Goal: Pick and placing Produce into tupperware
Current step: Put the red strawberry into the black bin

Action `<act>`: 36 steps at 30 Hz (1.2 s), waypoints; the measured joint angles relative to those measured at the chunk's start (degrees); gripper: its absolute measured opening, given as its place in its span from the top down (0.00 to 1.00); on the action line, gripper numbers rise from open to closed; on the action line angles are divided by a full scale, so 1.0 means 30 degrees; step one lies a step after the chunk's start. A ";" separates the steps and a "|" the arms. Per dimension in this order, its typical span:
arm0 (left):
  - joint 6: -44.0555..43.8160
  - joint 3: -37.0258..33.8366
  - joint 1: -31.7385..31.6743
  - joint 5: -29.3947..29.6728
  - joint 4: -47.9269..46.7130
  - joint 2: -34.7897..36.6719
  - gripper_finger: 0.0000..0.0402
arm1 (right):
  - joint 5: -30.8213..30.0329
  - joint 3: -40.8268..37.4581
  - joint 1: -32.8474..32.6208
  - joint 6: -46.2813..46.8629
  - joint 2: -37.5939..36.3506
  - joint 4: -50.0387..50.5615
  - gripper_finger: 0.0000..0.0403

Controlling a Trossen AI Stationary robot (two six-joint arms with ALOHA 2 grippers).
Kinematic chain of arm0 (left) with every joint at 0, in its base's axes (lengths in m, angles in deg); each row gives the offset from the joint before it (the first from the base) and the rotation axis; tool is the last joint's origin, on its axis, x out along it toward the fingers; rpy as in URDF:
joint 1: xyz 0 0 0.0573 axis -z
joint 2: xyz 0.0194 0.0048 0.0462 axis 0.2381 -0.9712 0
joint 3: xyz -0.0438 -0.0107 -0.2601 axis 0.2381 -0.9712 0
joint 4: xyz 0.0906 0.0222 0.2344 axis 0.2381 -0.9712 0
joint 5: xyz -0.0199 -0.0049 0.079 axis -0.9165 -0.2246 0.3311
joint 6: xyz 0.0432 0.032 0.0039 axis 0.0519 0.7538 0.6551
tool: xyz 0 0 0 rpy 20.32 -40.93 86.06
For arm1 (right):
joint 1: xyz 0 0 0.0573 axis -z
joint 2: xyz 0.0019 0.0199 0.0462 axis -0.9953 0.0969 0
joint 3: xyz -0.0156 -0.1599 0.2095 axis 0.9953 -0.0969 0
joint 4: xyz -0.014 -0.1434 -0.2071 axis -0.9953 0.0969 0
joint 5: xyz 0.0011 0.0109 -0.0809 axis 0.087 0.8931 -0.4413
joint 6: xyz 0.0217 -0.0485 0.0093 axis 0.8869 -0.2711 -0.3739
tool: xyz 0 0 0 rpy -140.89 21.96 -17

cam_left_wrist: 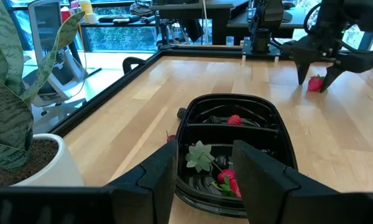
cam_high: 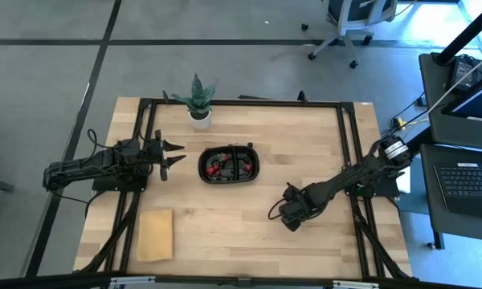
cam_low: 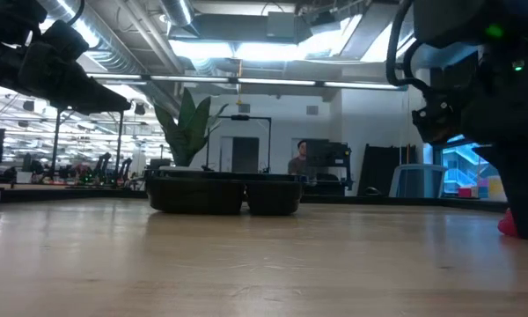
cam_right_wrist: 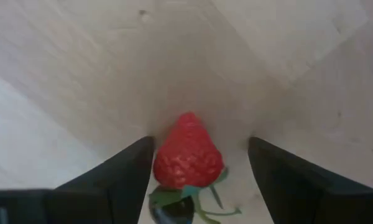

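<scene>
On the table, right gripper [cam_high: 283, 215] spread astride strawberry [cam_right_wrist: 188, 154], left gripper [cam_high: 177, 152] parted beside tupperware [cam_high: 230, 164], potted plant [cam_high: 198, 103] near.

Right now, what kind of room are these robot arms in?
Probably a robotics lab or workshop. The pale wooden table sits in a black metal frame, a wheeled office chair and an open laptop stand nearby, and long ceiling lights cross a big open hall.

Potted plant [cam_high: 198, 101] at the table's [cam_high: 305, 144] far edge, left of centre. Tan block [cam_high: 155, 234] near left. Office chair [cam_high: 349, 20] beyond. Laptop [cam_high: 474, 181] far right.
</scene>
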 joint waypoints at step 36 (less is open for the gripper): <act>-0.0182 0.0000 0.0005 0.0003 -0.0022 0.0000 0.63 | -0.3557 0.5525 0.2445 -1.0043 0.0348 0.0595 0.63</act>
